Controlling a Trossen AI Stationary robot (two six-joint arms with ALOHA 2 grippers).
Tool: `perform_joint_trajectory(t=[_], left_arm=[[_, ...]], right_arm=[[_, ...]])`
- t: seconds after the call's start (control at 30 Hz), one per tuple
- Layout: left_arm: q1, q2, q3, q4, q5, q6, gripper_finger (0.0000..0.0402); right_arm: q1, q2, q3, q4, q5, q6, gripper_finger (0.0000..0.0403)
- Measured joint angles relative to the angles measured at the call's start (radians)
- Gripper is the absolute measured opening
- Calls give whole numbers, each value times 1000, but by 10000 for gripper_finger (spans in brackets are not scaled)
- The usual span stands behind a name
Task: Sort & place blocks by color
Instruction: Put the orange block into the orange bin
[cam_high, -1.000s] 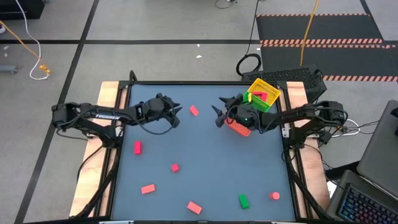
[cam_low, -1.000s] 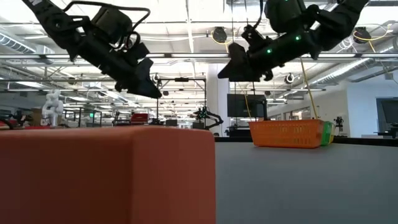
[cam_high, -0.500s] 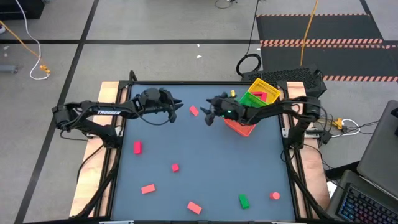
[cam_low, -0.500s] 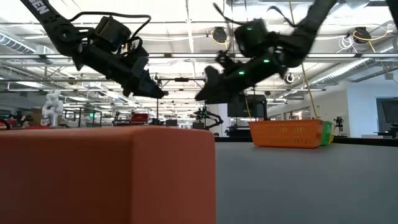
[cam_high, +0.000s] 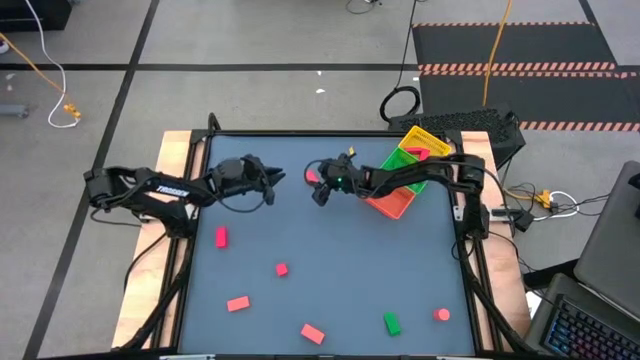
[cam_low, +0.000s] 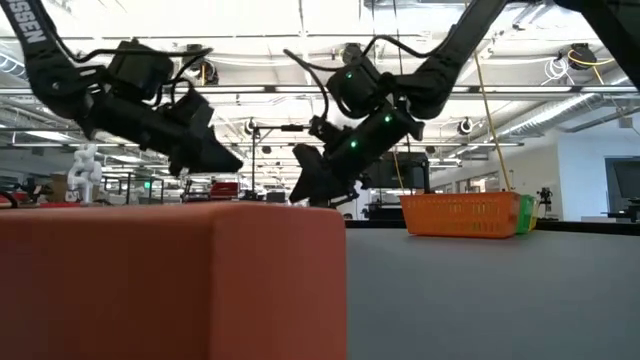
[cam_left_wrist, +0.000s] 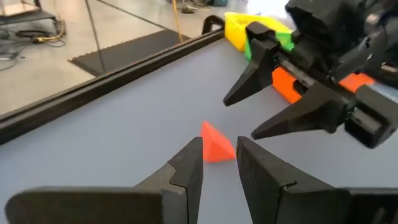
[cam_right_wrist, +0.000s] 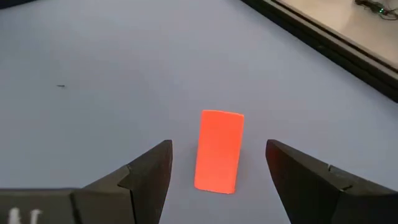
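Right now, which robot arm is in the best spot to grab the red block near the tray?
Probably the right. The right gripper hangs open with the red block lined up between its fingers. The left gripper waits beside it, jaws narrow.

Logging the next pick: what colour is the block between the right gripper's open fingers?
Red-orange; the block shows best in the right wrist view.

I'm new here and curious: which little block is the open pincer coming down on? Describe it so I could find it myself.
Start at the yellow, green and red tray by the table's far right edge. Just left of it the right pincer hangs open. The red block lies flat between its fingers, untouched; it is the only block between the two arms, the rest lying nearer the front.
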Motion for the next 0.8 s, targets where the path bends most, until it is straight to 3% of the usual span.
perform_joint_trajectory(t=[0.23, 0.57, 0.8], left_arm=[[-84, 0, -57, 1, -279, -13, 99], [-145, 0, -58, 31, -269, -15, 99], [-167, 0, -58, 15, -267, -23, 99]], right_arm=[[0, 66, 1, 101, -1, -8, 251], [-7, 159, 99, 100, -42, -7, 251], [-6, 173, 119, 41, 2, -29, 251]])
